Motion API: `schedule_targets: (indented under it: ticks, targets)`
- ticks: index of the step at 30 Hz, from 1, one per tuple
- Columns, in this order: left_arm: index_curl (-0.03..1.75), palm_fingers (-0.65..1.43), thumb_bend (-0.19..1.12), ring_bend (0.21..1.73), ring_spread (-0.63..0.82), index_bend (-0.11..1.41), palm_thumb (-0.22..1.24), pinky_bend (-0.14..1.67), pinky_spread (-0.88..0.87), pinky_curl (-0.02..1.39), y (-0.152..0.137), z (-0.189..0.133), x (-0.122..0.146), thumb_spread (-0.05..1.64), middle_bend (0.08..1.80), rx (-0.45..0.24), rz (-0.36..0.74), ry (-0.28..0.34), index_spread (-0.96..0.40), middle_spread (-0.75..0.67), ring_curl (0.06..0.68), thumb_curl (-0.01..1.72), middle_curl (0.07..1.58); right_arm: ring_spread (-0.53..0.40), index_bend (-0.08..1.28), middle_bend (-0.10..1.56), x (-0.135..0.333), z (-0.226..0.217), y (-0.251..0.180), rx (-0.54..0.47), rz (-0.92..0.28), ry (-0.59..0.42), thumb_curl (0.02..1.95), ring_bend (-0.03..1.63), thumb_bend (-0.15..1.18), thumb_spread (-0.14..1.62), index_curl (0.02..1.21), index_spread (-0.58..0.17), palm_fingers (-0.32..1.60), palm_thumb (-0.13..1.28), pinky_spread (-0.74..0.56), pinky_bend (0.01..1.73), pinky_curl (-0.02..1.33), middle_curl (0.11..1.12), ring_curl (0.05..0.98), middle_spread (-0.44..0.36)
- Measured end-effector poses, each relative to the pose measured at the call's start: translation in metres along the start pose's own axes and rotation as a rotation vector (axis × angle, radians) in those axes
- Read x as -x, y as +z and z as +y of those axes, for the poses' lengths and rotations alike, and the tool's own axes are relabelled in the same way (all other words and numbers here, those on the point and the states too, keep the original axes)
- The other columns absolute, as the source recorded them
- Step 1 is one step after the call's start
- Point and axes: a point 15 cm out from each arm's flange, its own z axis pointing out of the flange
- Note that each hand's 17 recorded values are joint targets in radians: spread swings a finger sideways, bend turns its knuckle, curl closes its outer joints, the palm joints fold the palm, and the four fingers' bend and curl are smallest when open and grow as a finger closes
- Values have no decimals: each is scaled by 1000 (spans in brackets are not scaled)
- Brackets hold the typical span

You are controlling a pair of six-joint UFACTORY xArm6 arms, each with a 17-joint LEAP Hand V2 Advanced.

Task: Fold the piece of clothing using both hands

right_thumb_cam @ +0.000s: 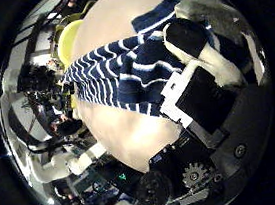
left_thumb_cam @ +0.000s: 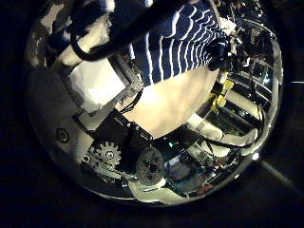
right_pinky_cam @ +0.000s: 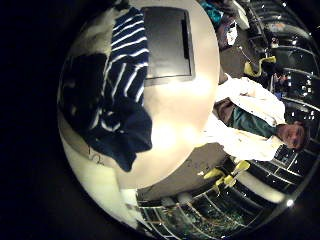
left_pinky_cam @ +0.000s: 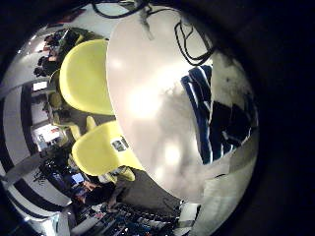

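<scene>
Right hand (right_thumb_cam: 200, 80): your thumb-side palm view shows its black and white fingers (right_thumb_cam: 193, 43) lying on the striped garment (right_thumb_cam: 123, 69), cloth bunched up against them; can't tell if they actually pinch it. Left hand (left_thumb_cam: 100, 90): body parts and gears fill its thumb-side view right beside the garment, finger state not readable either. Garment is dark with white stripes, crumpled on the pale round surface (right_pinky_cam: 185, 125). In the right little-finger view it sits just beside a dark flat rectangular panel (right_pinky_cam: 167, 42) on the same surface. Two yellow chairs (left_pinky_cam: 87, 74) stand at the surface's edge. No legible labels or print anywhere.
</scene>
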Motion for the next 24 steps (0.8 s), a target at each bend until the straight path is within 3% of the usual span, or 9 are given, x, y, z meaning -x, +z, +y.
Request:
schedule_targets:
  ticks: [3,5,8,9,14,21,24]
  targets:
    - [1525,924,-37,1315,-466,180,687,1026,-647,813,7,-8,10,1037,832,4,9,-19,-618,-640,514,542,1059,-281,742,1181,-14,-7,7,-26,9,25,737,1357,-25,1174,887,-356,558,889,-371,1028,1003,854,814,-217]
    - [1488,794,-32,1236,-486,177,656,1011,-657,812,9,-11,15,1042,805,-2,12,-29,-606,-636,499,527,1044,-284,575,1030,-20,-8,6,-36,12,35,698,1315,-25,1207,818,-374,211,847,-356,923,964,793,780,-235]
    - [1427,575,-34,1184,-493,139,623,1020,-662,817,5,-14,22,1046,685,-27,13,-42,-588,-611,490,511,1007,-278,516,910,-34,-5,0,-54,8,61,654,1233,-21,1247,741,-398,83,809,-266,826,922,733,727,-204]
    - [1378,443,-29,1192,-486,128,616,1037,-659,823,1,-13,28,1050,561,-40,15,-53,-571,-572,489,504,976,-263,491,862,-40,-3,-7,-66,6,75,632,1200,-23,1269,712,-404,60,786,-218,815,911,709,708,-203]
    - [1189,173,-25,1152,-408,89,593,1047,-624,820,-10,-6,43,1065,328,-63,34,-85,-465,-403,461,482,875,-219,400,731,-63,7,-41,-124,-6,136,548,1116,-19,1328,606,-417,119,715,-42,749,838,621,626,-207]
    - [942,108,-23,1082,-266,131,574,950,-523,787,-39,18,50,1081,267,-105,45,-94,-279,-159,429,460,761,-190,336,665,-85,41,-85,-139,-11,194,459,1059,-33,1354,543,-387,202,592,107,678,777,561,575,-243]
    - [863,84,-25,1036,-203,154,559,874,-453,768,-40,33,48,1089,260,-98,47,-82,-217,-80,412,449,719,-150,263,640,-81,57,-83,-86,-37,202,417,1036,-45,1319,509,-344,196,482,165,670,758,542,557,-199]
